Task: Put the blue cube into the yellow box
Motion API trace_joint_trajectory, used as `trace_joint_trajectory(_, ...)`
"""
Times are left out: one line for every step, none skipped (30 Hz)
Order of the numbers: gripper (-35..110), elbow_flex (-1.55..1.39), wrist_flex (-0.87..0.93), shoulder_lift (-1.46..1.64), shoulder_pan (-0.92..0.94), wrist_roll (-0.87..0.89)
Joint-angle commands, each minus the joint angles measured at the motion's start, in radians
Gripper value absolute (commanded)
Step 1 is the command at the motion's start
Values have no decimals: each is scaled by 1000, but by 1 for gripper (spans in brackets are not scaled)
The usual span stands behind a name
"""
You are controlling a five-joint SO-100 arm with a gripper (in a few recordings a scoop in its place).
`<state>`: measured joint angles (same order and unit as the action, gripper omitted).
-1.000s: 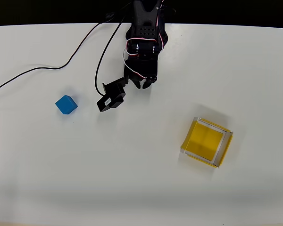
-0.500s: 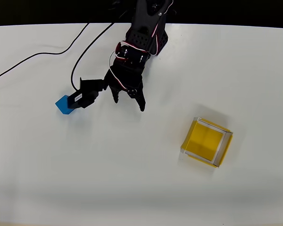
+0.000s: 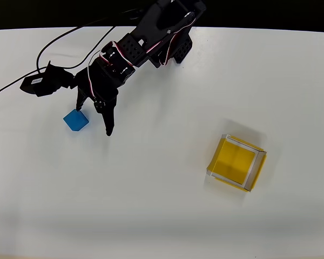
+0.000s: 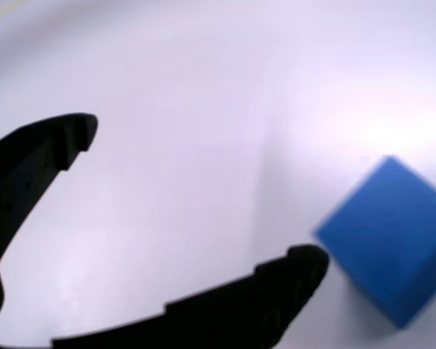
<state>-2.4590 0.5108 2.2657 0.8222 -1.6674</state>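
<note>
Blue cube sits on the white bench, just to the left of my hand in the overhead view. It is not between the fingers yet. In the wrist view the blue cube lies just outside one finger. My hand is spread wide and holds nothing. It points down at the bench. I think it must slide left to get around the cube. Far off to the right waits the yellow box.
</note>
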Motion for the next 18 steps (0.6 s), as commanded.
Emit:
trace_joint_trajectory(54,137,-78,-15,114,-14)
trace_joint_trajectory(54,144,-98,-38,132,-8)
trace_joint_trajectory(54,153,-121,-61,149,3)
trace_joint_trajectory(54,164,-137,-86,164,12)
trace_joint_trajectory(54,175,-141,-110,178,17)
trace_joint_trajectory(53,183,-143,-132,190,15)
trace_joint_trajectory(54,189,-150,-155,199,14)
trace_joint_trajectory(55,192,-166,-176,207,14)
trace_joint_trajectory(56,192,-186,-199,212,12)
trace_joint_trajectory(56,190,-215,-224,215,12)
trace_joint_trajectory(56,189,-249,-247,215,18)
trace_joint_trajectory(57,189,-278,-270,215,21)
trace_joint_trajectory(58,187,-302,-290,215,25)
trace_joint_trajectory(58,187,-322,-307,212,28)
trace_joint_trajectory(59,187,-341,-321,209,31)
trace_joint_trajectory(59,187,-354,-331,204,32)
trace_joint_trajectory(59,187,-367,-341,198,37)
trace_joint_trajectory(59,189,-377,-350,192,40)
